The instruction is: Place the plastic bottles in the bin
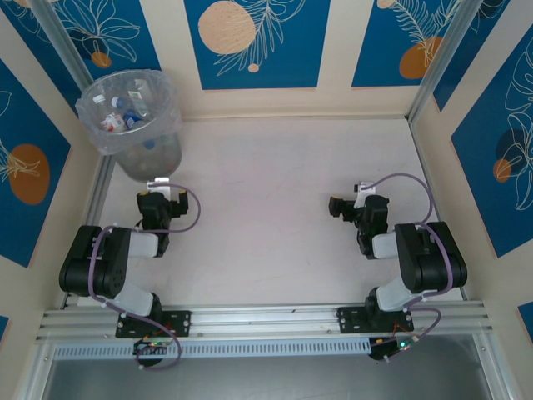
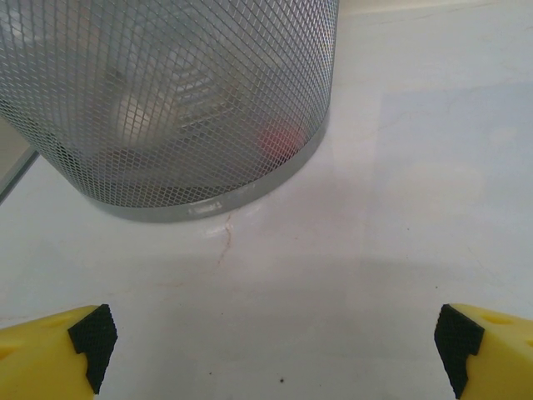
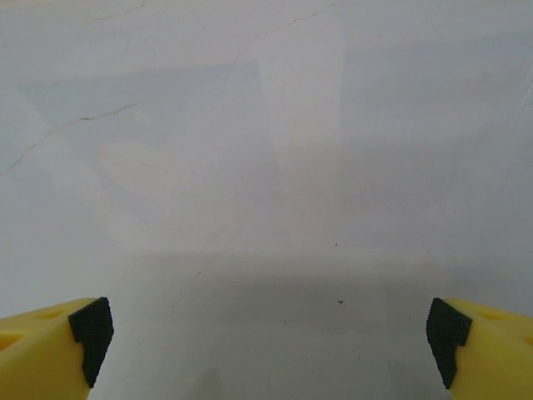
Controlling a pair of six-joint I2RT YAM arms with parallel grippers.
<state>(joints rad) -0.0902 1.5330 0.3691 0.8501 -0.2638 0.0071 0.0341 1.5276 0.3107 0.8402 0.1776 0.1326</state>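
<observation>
The bin [image 1: 133, 117] stands at the table's far left corner: a round grey mesh basket with a crinkly clear bag liner. Several plastic bottles [image 1: 123, 112] lie inside it, with red, blue and white showing. In the left wrist view the bin's mesh wall [image 2: 175, 100] rises close ahead, and a red blur [image 2: 279, 140] shows through it. My left gripper [image 1: 158, 185] [image 2: 275, 343] sits just in front of the bin, open and with nothing between its fingers. My right gripper [image 1: 338, 207] [image 3: 268, 340] rests low over the bare table at mid right, open and holding nothing.
The white tabletop [image 1: 266, 183] is walled on three sides by beige and blue panels [image 1: 254, 42]. A metal rail [image 1: 266, 317] runs along the near edge where both arm bases are bolted. Thin hairline cracks [image 2: 225, 242] mark the surface near the bin.
</observation>
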